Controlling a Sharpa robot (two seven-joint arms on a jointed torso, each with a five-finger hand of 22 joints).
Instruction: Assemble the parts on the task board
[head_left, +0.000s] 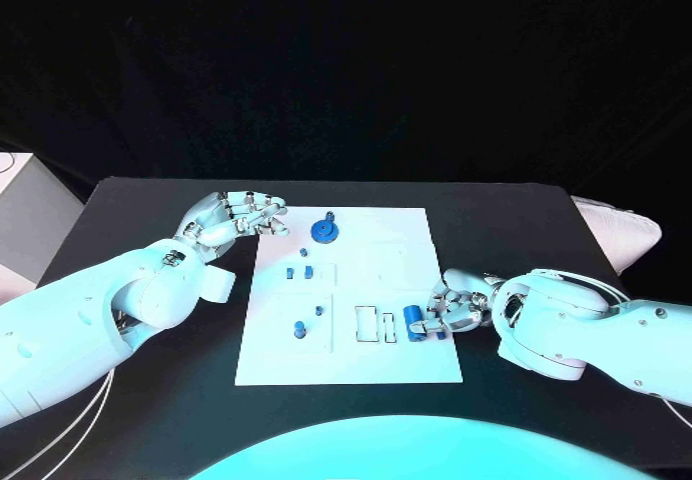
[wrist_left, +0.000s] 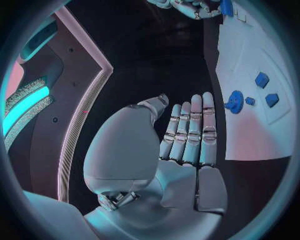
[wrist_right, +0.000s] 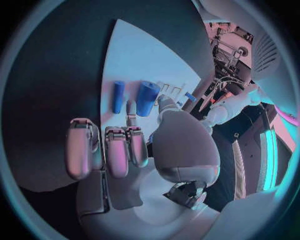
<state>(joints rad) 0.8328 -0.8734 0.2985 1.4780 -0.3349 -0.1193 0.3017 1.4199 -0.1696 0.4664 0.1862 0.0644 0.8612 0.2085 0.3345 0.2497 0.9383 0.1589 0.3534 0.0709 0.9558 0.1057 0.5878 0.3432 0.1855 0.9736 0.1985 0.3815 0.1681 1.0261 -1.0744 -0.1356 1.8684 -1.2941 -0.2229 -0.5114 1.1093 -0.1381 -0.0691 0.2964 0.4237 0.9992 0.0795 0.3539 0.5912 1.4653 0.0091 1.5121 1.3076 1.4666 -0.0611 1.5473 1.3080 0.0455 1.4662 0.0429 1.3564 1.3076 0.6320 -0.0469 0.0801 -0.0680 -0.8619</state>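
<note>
The white task board (head_left: 382, 250) lies in the middle of the black table. A blue gear (head_left: 326, 232) stands near its far edge, also seen as the gear (wrist_left: 234, 101). My left hand (head_left: 235, 215) hovers off the board's far left corner; its fingers (wrist_left: 190, 130) are stretched out and hold nothing. At the board's right edge my right hand (head_left: 459, 306) has its thumb and one finger around a thick blue cylinder (wrist_right: 147, 98), while its other fingers (wrist_right: 115, 150) curl in. A thinner blue peg (wrist_right: 117, 96) lies beside it.
Two small blue blocks (head_left: 299, 270) sit on the board's left part, and a short blue peg (head_left: 300, 328) stands nearer me. Two rectangular slots (head_left: 374, 324) lie left of the right hand. A pale box (head_left: 22, 215) stands off the table's left edge.
</note>
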